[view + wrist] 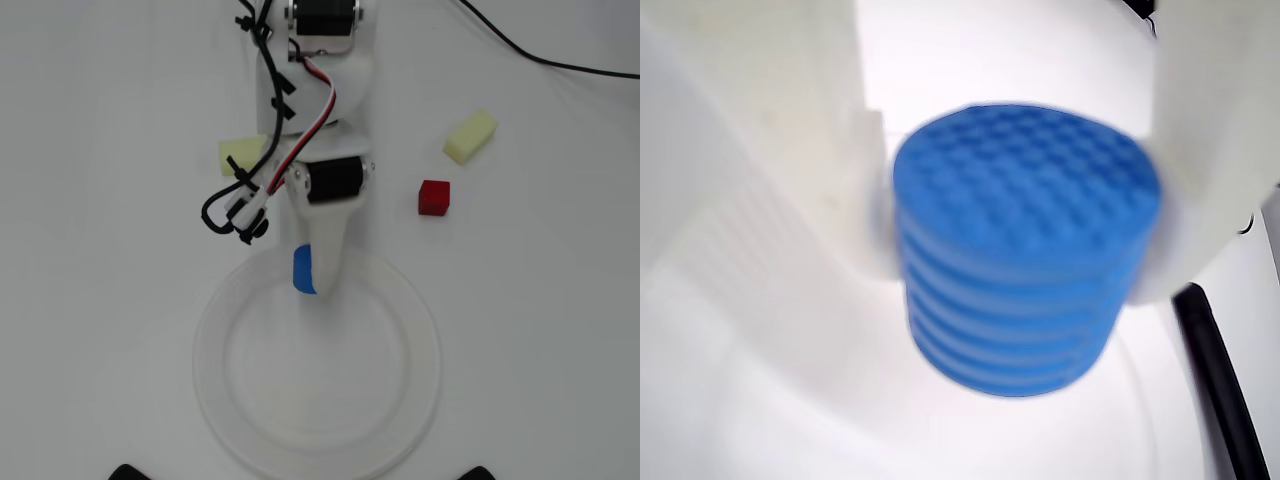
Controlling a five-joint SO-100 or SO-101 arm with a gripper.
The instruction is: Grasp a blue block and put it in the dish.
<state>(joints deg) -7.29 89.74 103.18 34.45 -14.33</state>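
Note:
The blue block is a short ribbed cylinder, held between my white gripper's two fingers; it fills the wrist view. In the overhead view only a blue sliver shows beside the white gripper, over the near rim of the dish, a large round white plate. The block looks held above the plate, with white plate surface below it in the wrist view.
A red cube lies right of the arm. A pale yellow block lies at the upper right, another is partly hidden behind the arm. A black cable crosses the top right.

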